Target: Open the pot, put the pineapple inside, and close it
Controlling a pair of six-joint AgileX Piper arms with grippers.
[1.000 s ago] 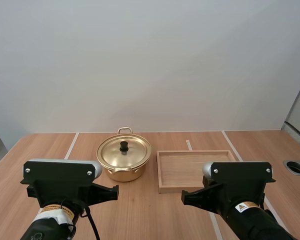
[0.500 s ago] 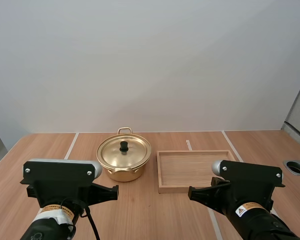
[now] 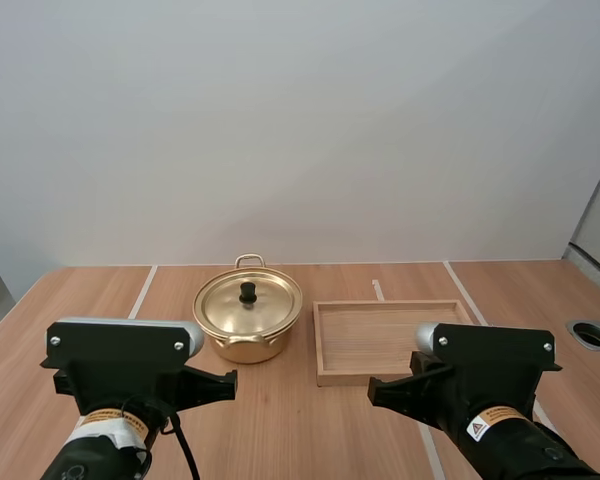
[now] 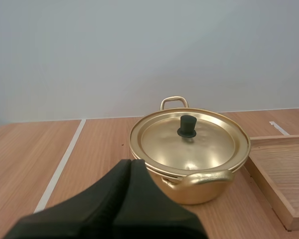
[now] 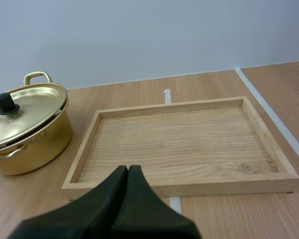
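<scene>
Shifted back leftward, right tool [image 5: 128, 172] sits closed before the tray [image 5: 179, 187]; left tool [image 4: 130, 164], closed, just short of the pot [image 4: 189, 147].

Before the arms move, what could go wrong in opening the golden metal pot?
1. The small black knob on the golden lid gives little to grip; the shut left gripper must open first, and a shallow pinch may slip.
2. The golden metal pot may slide or tip if its lid is pulled sideways.
3. The rectangular wooden tray lies close beside the pot; a swinging arm could bump its rim.
</scene>
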